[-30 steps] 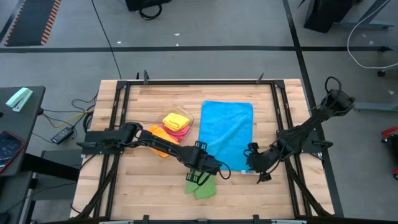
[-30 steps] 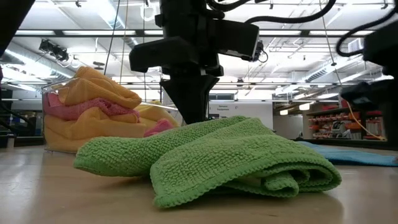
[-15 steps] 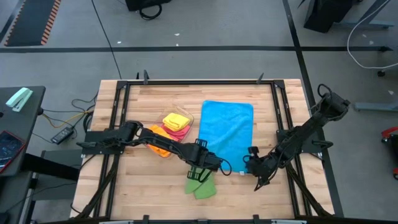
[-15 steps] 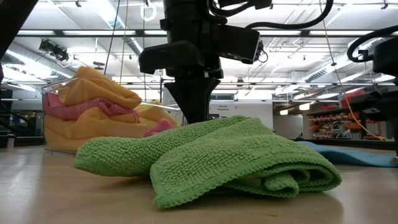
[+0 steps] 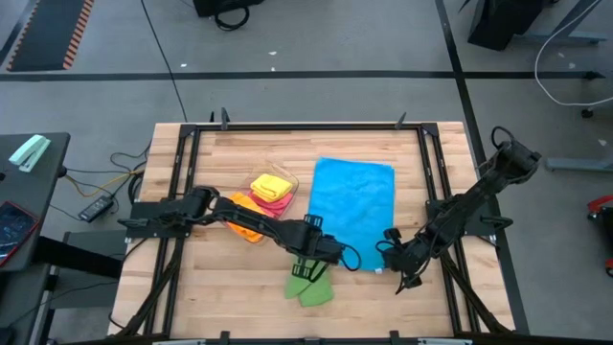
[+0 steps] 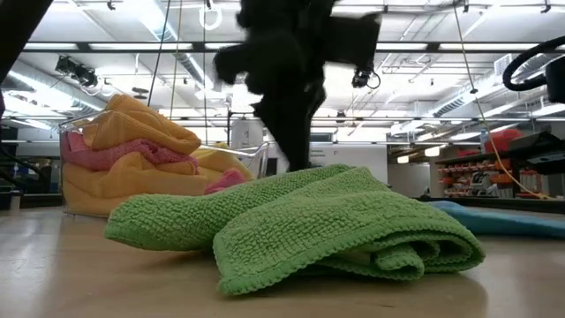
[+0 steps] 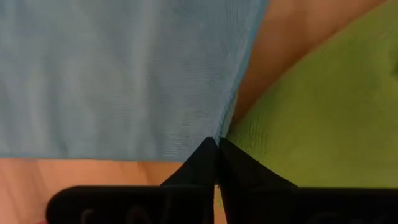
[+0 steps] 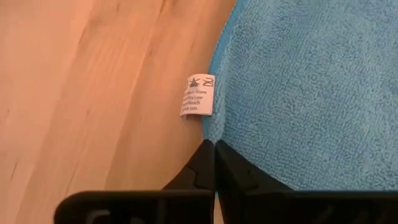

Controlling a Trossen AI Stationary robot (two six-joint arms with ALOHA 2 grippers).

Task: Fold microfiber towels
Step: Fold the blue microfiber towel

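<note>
The flat blue microfiber towel [image 5: 354, 213], lower centre, is pinched at both near corners by the left pincer [image 5: 335, 255] and right pincer [image 5: 391, 263], ready for folding.

Workshop, ceiling strip lights [image 6: 79, 46], storage shelving [image 6: 472, 172]

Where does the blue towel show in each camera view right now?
High: blue towel spread right of centre, right gripper at its near corner.
Low: thin strip at far right.
Left wrist: fills the upper part.
Right wrist: right side.
Shared landmark: green towel.
</note>
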